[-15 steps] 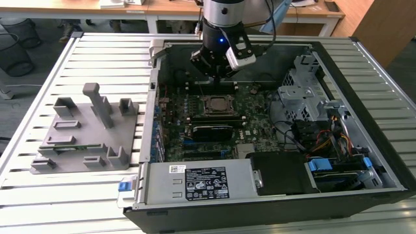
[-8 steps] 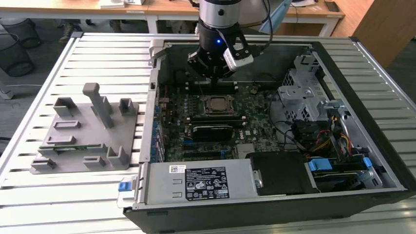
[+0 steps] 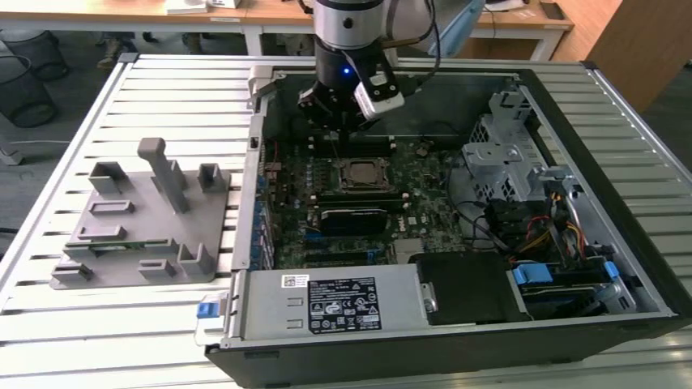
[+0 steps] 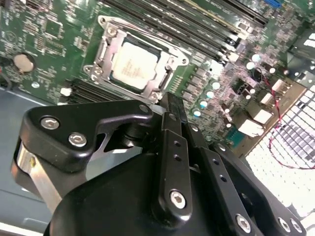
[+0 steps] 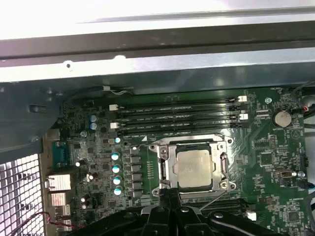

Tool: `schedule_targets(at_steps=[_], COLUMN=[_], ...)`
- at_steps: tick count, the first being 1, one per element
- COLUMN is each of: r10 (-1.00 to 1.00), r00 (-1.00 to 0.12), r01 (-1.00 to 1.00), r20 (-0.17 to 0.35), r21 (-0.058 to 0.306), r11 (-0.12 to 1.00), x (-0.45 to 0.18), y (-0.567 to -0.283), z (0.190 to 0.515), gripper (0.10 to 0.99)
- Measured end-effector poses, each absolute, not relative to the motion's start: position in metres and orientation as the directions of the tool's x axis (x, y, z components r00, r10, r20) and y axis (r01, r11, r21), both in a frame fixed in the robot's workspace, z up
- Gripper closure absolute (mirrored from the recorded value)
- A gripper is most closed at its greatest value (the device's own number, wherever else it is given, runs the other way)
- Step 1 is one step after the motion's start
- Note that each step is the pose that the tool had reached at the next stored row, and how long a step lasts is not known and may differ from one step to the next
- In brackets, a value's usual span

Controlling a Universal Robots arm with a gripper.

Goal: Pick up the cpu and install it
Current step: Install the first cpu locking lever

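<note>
The cpu (image 5: 195, 168) is sitting flat in the motherboard socket (image 5: 162, 169), its pale silver top showing faint grey print too small to read and a thin darker rim around it (image 4: 134, 65). In the exterior view it is lying mid-board inside the open computer case (image 3: 605, 121), which is resting on the slatted counter (image 3: 65, 308). The end effector (image 4: 170, 110) is hanging just above the socket's edge, fingers pressed together and gripping nothing. A white label with unreadable print is showing on the power supply (image 3: 324, 304).
</note>
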State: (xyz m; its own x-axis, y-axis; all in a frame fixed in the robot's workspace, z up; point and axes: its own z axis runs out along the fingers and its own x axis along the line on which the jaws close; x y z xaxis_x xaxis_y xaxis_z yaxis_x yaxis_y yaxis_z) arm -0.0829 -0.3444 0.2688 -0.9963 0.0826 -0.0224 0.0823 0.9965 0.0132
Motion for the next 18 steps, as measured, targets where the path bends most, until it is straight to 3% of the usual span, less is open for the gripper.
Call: schedule_targets(at_steps=[18], r10=[0.023], r00=[-0.999], r01=[0.022], r20=[-0.037], r21=[0.014], r11=[1.000], x=[-0.104], y=[-0.339], z=[0.263], gripper=[0.980])
